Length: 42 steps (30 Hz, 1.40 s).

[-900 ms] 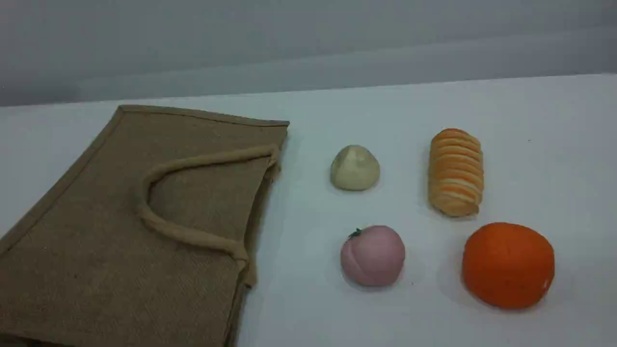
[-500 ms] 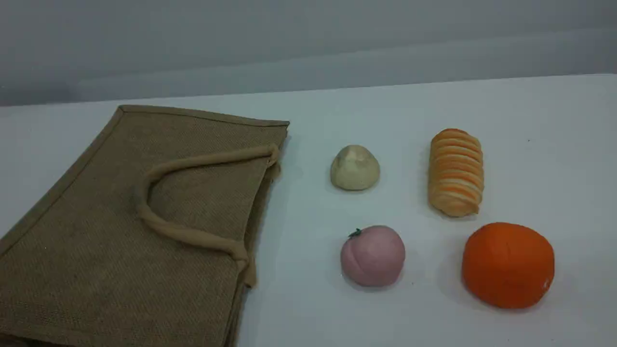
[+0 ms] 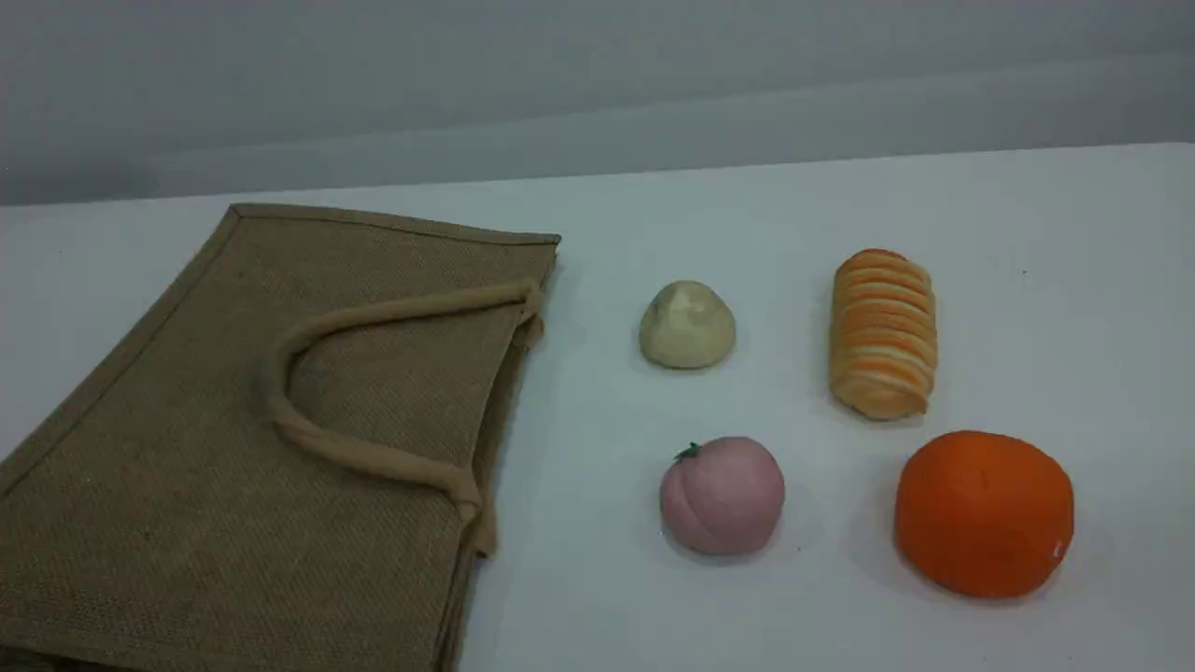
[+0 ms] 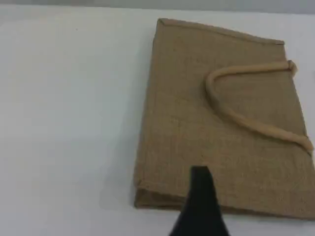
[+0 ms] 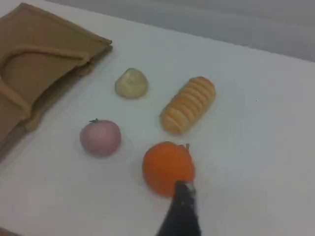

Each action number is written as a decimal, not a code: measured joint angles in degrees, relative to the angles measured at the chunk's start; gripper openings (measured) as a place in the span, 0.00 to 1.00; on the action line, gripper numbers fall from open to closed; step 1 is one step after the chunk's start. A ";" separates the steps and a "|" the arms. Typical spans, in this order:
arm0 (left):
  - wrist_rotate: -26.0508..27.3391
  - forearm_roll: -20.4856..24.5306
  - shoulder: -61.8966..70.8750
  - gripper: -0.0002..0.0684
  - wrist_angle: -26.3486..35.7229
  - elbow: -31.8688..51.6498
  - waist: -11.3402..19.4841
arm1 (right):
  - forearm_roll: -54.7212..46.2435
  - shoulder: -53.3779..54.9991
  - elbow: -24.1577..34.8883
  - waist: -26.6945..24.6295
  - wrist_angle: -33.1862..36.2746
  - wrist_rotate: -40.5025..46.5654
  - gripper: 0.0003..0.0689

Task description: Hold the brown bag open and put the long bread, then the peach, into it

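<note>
Change over the last second: none is seen in the scene view; every item lies where it lay, and no arm has entered that view. Task is judged not yet begun. The brown bag (image 3: 271, 439) lies flat on the desk (image 3: 1027, 215), left side, mouth closed, one handle (image 3: 373, 457) looped on top. The long bread (image 3: 882, 333) and the peach (image 3: 722, 496) rest apart, right of the bag, with a cream bun (image 3: 687, 325) and an orange (image 3: 984, 512) nearby. The left tool (image 4: 201, 206) hangs over the bag's near edge, the right tool (image 5: 181, 209) well above the desk; both are released, nothing grasped. Desk surface is plain white, matte; a grey wall (image 3: 597, 84) stands behind.
</note>
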 joint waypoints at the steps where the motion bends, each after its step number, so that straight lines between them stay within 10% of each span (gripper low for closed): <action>1: 0.00 0.00 0.00 0.73 0.00 0.00 0.00 | 0.00 0.00 0.00 0.00 0.00 0.00 0.80; 27: -0.32 2.63 2.26 0.73 -0.36 -0.38 0.00 | -0.25 0.00 -0.38 0.00 -0.51 2.49 0.80; 42: -4.60 6.07 33.69 0.73 -6.22 -17.13 -0.11 | -0.98 25.25 -15.17 0.00 -7.45 4.07 0.80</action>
